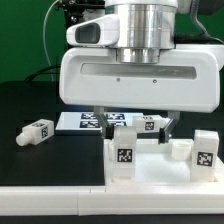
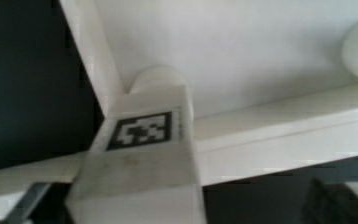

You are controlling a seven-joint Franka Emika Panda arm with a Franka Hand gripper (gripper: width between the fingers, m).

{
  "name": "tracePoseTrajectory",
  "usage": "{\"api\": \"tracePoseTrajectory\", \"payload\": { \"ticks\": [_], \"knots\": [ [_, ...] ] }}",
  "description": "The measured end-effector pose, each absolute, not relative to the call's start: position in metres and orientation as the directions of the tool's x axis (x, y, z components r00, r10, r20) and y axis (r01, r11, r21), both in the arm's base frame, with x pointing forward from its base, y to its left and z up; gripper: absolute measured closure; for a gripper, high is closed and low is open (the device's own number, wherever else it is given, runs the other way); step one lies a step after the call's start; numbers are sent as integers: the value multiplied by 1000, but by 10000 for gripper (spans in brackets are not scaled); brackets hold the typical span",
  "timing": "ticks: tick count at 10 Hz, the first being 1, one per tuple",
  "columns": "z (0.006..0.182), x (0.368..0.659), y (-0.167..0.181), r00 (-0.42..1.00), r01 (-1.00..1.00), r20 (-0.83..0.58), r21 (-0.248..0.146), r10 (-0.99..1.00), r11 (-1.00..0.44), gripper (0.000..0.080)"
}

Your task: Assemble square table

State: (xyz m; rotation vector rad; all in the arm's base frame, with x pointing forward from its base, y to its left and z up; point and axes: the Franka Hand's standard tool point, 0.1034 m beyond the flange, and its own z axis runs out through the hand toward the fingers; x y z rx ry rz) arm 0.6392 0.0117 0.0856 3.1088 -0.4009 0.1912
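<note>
Overhead, the gripper straddles one tagged leg, jaws spread

Marker board flat on black table; green backdrop.

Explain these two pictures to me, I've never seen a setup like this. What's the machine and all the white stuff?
The big white block is a robot arm's two-finger gripper. One picture comes from a camera off the arm, the other from a camera on its wrist, looking past the fingers. On the black table lie a square white table top with tagged legs standing on it, two loose legs, and a flat marker board. The jaws stand open; nothing is held.
</note>
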Motion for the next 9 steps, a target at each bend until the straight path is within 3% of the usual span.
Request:
{"api": "tracePoseTrajectory", "payload": {
  "ticks": [2,4,9],
  "knots": [
    [86,639,4,921,-372,120,-22,-372,-928,514],
    [84,639,1,860,-495,118,-36,-496,-868,513],
    [83,635,-4,335,-937,28,-92,-942,-336,513]
  ]
}}
